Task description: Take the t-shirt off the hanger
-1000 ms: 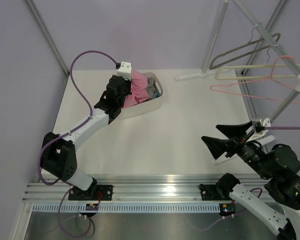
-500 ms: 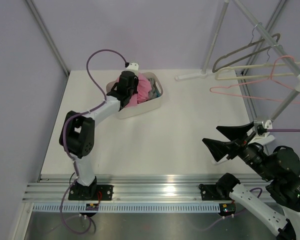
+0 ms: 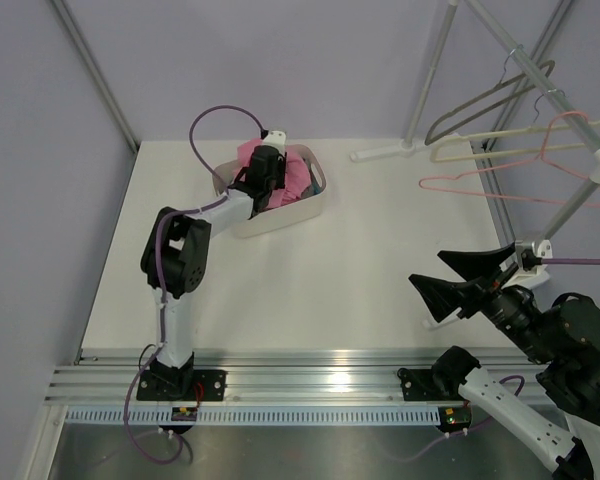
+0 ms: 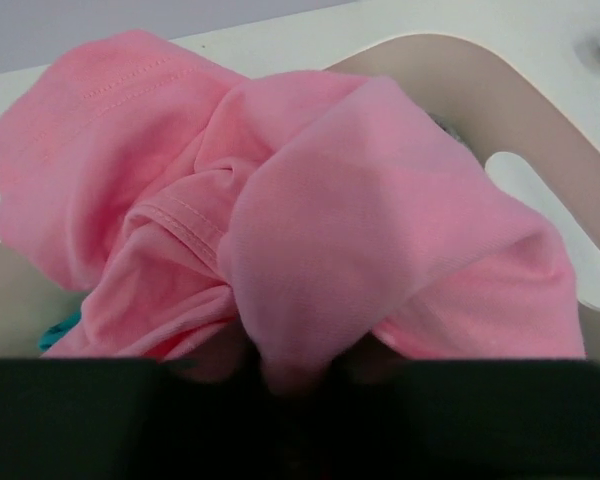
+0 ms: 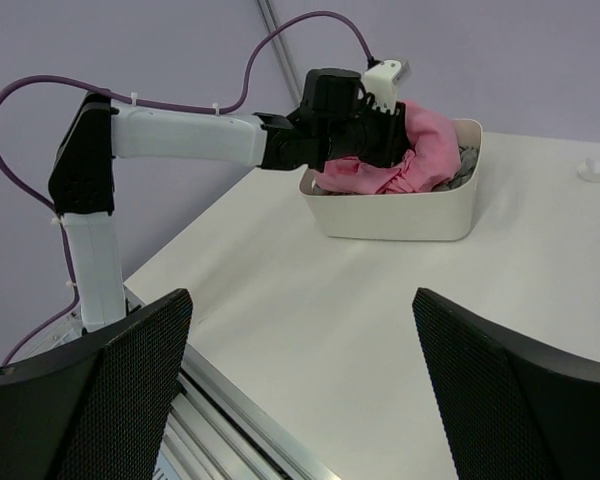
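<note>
The pink t-shirt (image 3: pixel 298 172) lies bunched in the white tub (image 3: pixel 300 212) at the back of the table, off any hanger. My left gripper (image 3: pixel 269 176) is over the tub's middle, shut on a fold of the t-shirt (image 4: pixel 330 220); the fingers are dark and mostly hidden under the cloth in the left wrist view. The dark grey-brown hanger (image 3: pixel 485 103) hangs bare on the rack at the back right. My right gripper (image 3: pixel 450 285) is open and empty, held above the table's right front; the t-shirt (image 5: pixel 425 140) and tub (image 5: pixel 400 215) show far ahead of it.
A cream hanger (image 3: pixel 500 150) and a thin pink wire hanger (image 3: pixel 500 188) hang on the same metal rack (image 3: pixel 540 85). Grey and teal clothes lie under the t-shirt in the tub. The rack's white foot (image 3: pixel 385 153) rests on the table's back edge.
My left arm has swung and reached farther right over the tub, carrying the pink t-shirt deeper into it. The right arm has barely moved.
</note>
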`<state>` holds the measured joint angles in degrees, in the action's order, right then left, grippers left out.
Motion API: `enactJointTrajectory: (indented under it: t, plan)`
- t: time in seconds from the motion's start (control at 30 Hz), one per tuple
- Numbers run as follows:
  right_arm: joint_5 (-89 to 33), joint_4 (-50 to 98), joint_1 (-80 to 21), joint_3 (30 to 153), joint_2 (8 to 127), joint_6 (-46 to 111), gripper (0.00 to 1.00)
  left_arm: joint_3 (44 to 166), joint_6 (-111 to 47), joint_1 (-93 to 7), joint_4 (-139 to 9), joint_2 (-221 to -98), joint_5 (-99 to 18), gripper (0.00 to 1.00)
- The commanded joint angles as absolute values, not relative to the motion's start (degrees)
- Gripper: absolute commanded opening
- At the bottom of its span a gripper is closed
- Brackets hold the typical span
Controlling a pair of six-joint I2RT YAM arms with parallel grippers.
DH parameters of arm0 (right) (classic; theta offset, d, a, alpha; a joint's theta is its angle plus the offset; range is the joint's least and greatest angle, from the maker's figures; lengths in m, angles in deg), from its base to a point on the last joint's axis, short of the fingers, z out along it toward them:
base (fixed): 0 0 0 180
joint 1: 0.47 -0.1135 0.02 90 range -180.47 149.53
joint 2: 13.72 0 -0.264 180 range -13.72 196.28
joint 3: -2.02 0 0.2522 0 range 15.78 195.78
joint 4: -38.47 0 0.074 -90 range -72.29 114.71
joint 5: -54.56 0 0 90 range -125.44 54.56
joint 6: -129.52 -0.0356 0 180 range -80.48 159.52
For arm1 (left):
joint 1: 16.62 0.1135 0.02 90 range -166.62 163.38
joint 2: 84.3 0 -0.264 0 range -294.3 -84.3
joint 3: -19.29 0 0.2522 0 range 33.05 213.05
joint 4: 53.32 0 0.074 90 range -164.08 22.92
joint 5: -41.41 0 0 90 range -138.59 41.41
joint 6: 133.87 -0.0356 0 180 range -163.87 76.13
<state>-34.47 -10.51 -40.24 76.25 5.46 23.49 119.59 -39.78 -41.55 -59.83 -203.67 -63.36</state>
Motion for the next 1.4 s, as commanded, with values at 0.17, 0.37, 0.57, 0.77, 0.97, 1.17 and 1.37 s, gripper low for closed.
enactJointTrajectory:
  t: [0.17, 0.37, 0.57, 0.77, 0.97, 1.17, 1.37]
  plan:
    - [-33.9, -9.4, -40.7, 76.6, 6.8, 24.4, 0.99, 115.4, -39.0, -41.8, -58.8, -193.7, -60.3, 0.63]
    - [-32.9, -8.2, -40.7, 75.1, 5.9, 24.2, 1.00, 117.0, -39.5, -41.8, -64.5, -186.2, -52.7, 0.90]
    - [-32.5, -7.6, -40.7, 75.8, 7.2, 24.2, 0.99, 114.4, -37.0, -41.8, -65.8, -179.8, -55.4, 0.90]
    - [-31.3, -7.1, -40.7, 74.6, 6.2, 23.8, 0.99, 115.6, -37.4, -41.7, -63.0, -180.9, -53.9, 0.51]
    - [-30.9, -7.8, -40.7, 75.1, 6.2, 23.8, 0.99, 126.0, -37.6, -41.7, -64.2, -191.6, -50.1, 0.00]
    - [-30.5, -8.0, -40.7, 75.0, 6.6, 23.8, 1.00, 122.4, -33.3, -41.8, -63.3, -196.4, -48.2, 0.00]
    - [-30.8, -7.8, -40.7, 74.3, 4.6, 23.4, 0.99, 119.8, -32.9, -41.8, -65.1, -200.8, -50.9, 0.00]
